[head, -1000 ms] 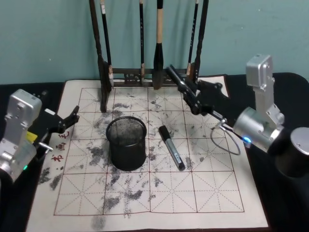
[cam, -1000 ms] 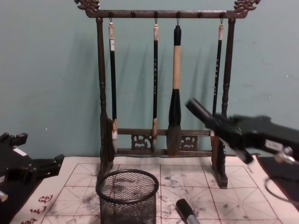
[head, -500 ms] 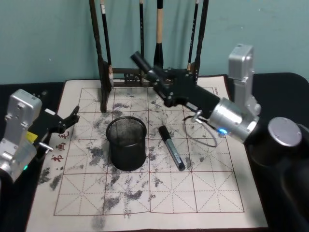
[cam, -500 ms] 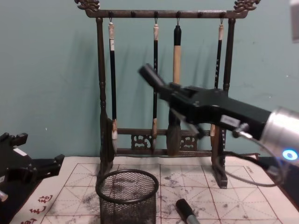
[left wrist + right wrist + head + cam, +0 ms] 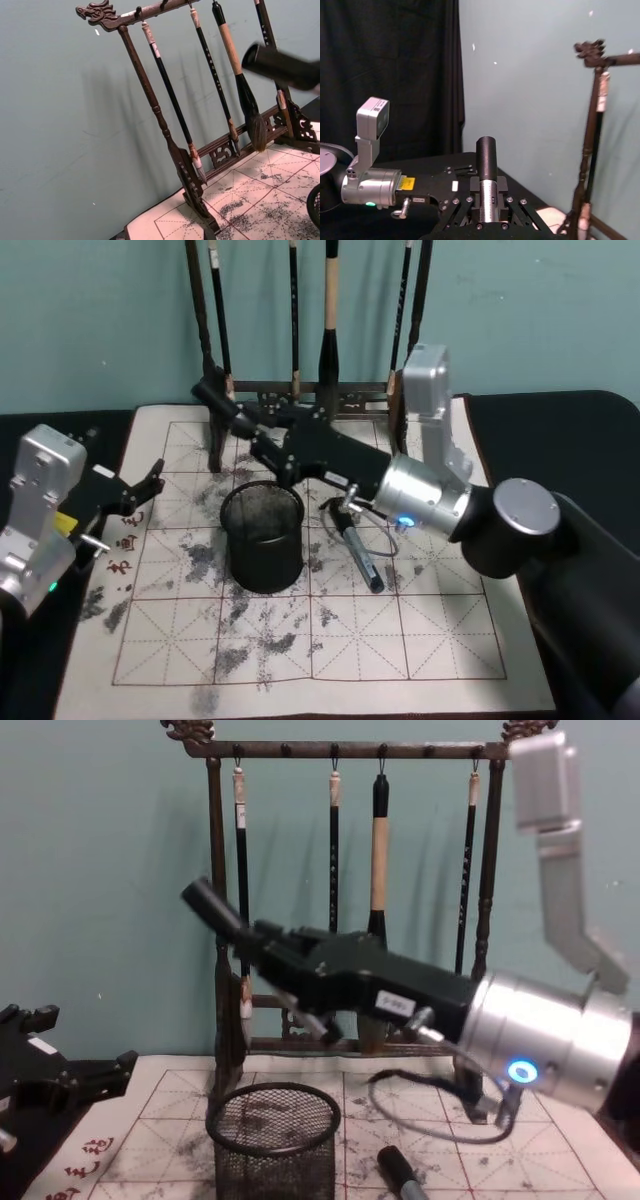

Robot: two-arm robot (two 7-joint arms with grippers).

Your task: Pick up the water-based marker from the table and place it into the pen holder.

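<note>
My right gripper [image 5: 266, 436] is shut on a black water-based marker [image 5: 218, 403], held tilted with its end up and to the left, above and just behind the pen holder [image 5: 262, 538]. The chest view shows the held marker [image 5: 214, 904] well above the black mesh pen holder [image 5: 272, 1140]. In the right wrist view the marker [image 5: 486, 159] sticks out from the right gripper [image 5: 488, 198]. A second black marker [image 5: 356, 545] lies on the mat right of the holder, under the right arm. My left gripper [image 5: 140, 490] rests open at the mat's left edge.
The tall dark wooden brush rack [image 5: 214, 390] with several hanging brushes stands at the back of the ink-stained grid mat [image 5: 400, 640], close behind the held marker. Black cloth [image 5: 560, 440] covers the table to the right.
My right arm has swung left across the mat, carrying the marker from the right rack post to above the pen holder. The left arm and the marker on the mat have stayed put.
</note>
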